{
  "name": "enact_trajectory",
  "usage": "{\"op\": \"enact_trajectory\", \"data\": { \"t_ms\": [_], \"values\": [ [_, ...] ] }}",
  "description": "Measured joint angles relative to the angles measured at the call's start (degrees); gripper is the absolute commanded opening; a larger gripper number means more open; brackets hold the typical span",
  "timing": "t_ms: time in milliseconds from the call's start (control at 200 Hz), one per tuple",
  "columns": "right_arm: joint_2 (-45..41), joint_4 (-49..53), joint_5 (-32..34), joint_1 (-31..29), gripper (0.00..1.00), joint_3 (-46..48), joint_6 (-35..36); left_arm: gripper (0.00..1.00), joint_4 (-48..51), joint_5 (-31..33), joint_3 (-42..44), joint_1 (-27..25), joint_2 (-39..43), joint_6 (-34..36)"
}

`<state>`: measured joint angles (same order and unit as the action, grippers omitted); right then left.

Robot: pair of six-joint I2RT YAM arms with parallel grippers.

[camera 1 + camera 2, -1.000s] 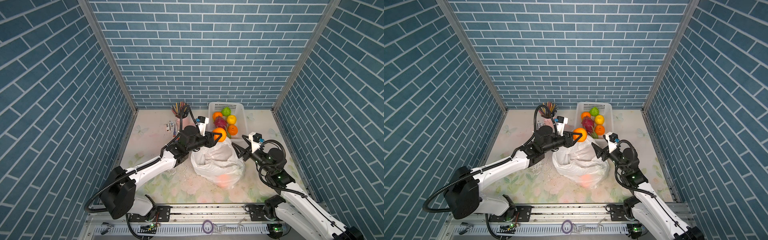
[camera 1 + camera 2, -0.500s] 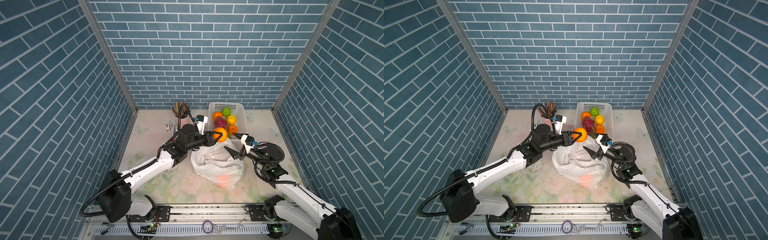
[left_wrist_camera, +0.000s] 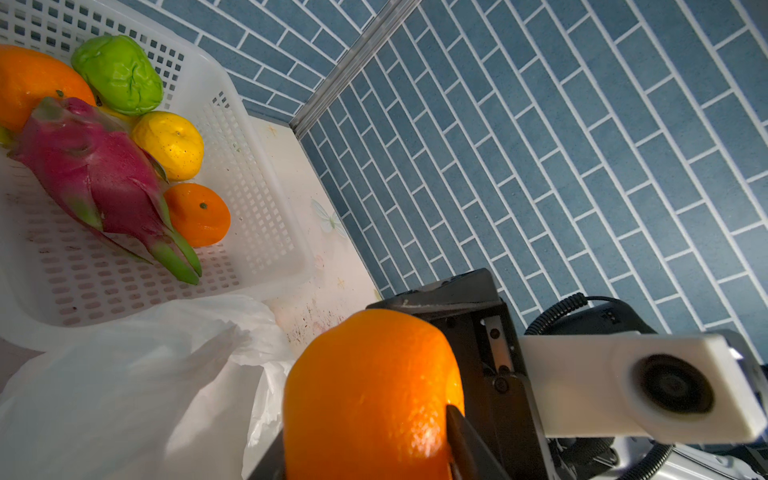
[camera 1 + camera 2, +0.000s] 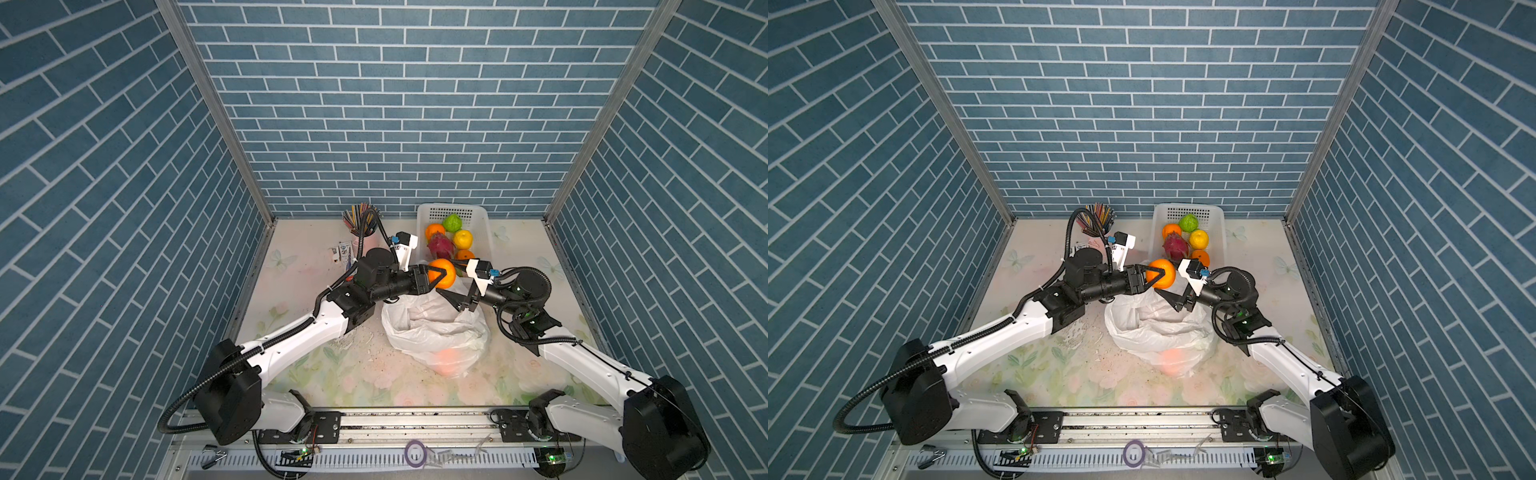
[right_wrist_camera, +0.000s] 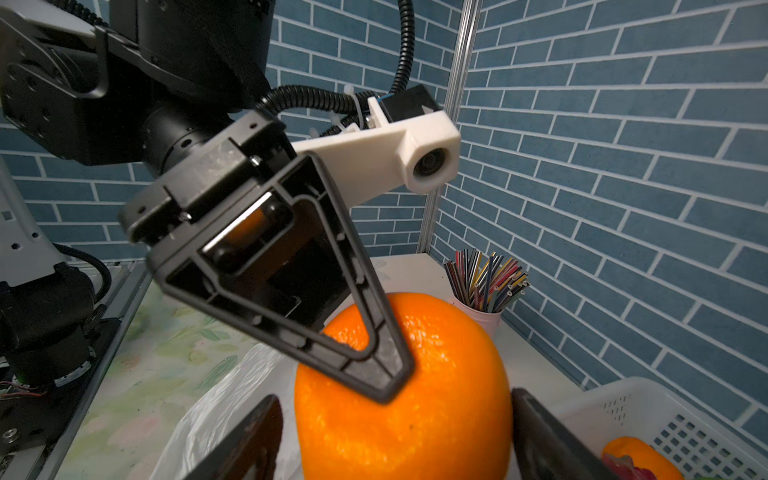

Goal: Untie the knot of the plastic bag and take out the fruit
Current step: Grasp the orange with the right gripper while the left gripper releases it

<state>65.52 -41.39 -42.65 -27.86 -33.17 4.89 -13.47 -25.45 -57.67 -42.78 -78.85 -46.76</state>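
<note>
Clamping orange (image 4: 449, 281), L gripper (image 4: 440, 279) outstretched — R gripper (image 5: 395, 415) agape, straddling it.

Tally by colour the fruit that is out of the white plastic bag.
Round orange fruits: 3, two in the white perforated plastic basket, one in the left pincer
Bumpy green fruit: 1
Round yellow lemon: 1
Magenta dragon fruit: 1
Total: 6

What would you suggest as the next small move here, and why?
Probably the right gripper should ease forward a little and close on the orange. In the right wrist view its open fingers flank the fruit, which the left gripper holds above the plastic bag, with the basket just beyond. I cannot tell whether its fingertips reach far enough round the orange.
</note>
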Motion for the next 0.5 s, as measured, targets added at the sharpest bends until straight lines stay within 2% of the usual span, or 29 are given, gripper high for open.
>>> {"op": "enact_trajectory", "data": {
  "t_ms": [255, 365, 445, 500],
  "values": [
    [2.34, -1.33, -0.55, -0.55, 0.80, -1.36, 0.11, 0.34, 0.33, -0.33, -0.17, -0.28, 0.00, -0.83],
    [3.32, -1.60, -0.68, -0.59, 0.70, -2.03, 0.26, 0.35, 0.35, -0.13, -0.17, -0.20, 0.00, -1.07],
    [3.80, -1.70, -0.79, -0.59, 0.63, -2.32, 0.52, 0.42, 0.39, 0.09, -0.17, -0.15, 0.00, -1.16],
    [4.00, -1.75, -0.92, -0.59, 0.58, -2.47, 0.74, 0.55, 0.42, 0.28, -0.17, -0.15, 0.00, -1.16]
  ]
}}
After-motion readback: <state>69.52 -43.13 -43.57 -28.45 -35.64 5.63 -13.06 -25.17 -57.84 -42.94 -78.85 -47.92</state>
